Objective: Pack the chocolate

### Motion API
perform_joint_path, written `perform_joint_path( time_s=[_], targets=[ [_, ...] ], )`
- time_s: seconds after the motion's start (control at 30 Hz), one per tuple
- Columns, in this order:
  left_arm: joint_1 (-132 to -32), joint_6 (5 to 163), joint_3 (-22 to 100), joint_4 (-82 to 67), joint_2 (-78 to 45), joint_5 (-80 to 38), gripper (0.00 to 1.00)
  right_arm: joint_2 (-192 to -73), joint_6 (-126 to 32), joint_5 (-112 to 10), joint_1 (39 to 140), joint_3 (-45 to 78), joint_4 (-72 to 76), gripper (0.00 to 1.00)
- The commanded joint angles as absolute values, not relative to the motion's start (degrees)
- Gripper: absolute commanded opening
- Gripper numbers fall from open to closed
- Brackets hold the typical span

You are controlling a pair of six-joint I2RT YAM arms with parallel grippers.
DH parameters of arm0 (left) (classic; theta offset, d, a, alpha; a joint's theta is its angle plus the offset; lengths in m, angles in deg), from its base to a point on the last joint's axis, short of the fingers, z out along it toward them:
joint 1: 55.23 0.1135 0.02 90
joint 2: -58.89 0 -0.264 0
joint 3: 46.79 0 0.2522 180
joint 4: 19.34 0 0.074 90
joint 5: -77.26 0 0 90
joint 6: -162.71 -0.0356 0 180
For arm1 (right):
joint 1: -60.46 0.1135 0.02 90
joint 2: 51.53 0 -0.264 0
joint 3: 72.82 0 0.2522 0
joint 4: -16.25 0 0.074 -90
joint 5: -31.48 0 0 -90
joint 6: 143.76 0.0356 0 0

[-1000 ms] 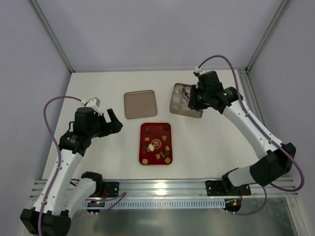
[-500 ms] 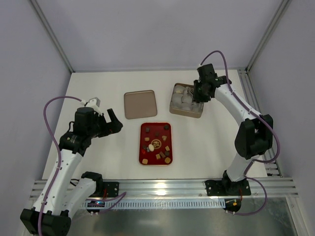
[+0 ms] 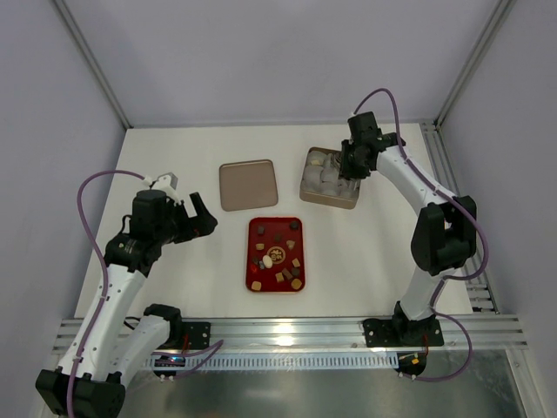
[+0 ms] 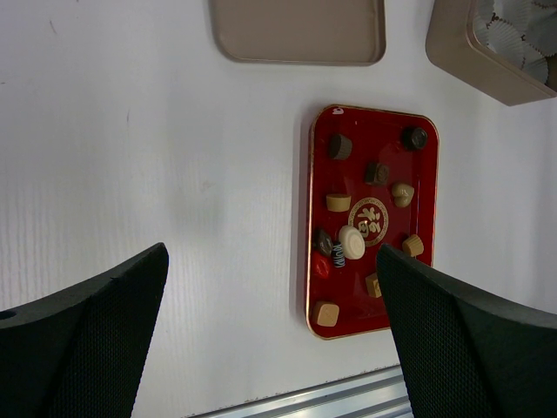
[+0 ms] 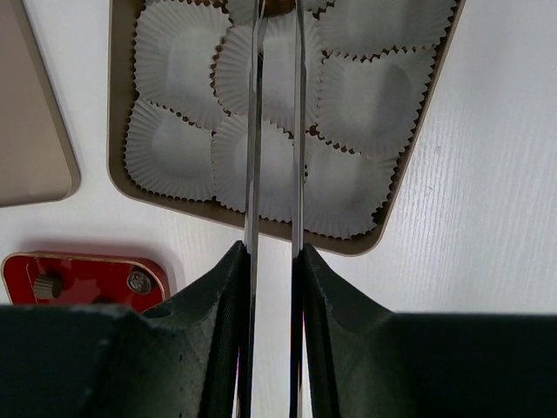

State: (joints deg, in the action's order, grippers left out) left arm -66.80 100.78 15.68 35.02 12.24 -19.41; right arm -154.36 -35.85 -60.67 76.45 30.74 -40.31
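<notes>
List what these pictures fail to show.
- Right wrist view: the metal blades in the right gripper run off the top edge; their tips are unseen.
- Top view: the right gripper covers some paper cups in the box.
- Left wrist view: the frame corner cuts off most of the box.
- Top view: the chocolate on the red tray is too small for shapes.

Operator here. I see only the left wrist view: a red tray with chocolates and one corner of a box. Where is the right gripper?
Observer: In the top view the right gripper is above the tan box, beyond and right of the red tray.
Operator: Does it hold something?
Observer: Its wrist view shows it closed on thin metal tweezers, which point into the box.
Operator: Are chocolates in the box already?
Observer: The white paper cups visible there are empty; the frame cuts off the tweezer tips.
</notes>
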Motion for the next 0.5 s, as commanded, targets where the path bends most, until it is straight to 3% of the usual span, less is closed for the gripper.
perform_joint_path(
  time_s=[0.0, 0.47],
  targets=[
    [-67.0, 100.57, 15.66, 34.06, 12.75, -19.5, 1.0, -155.07, -35.3, -60.28, 76.19, 32.96, -37.85, 0.26],
    [-67.01, 100.65, 15.66, 34.06, 12.66, -19.42, 1.0, -153.23, -35.56, -59.58, 76.19, 33.49, -38.2, 0.38]
  ],
)
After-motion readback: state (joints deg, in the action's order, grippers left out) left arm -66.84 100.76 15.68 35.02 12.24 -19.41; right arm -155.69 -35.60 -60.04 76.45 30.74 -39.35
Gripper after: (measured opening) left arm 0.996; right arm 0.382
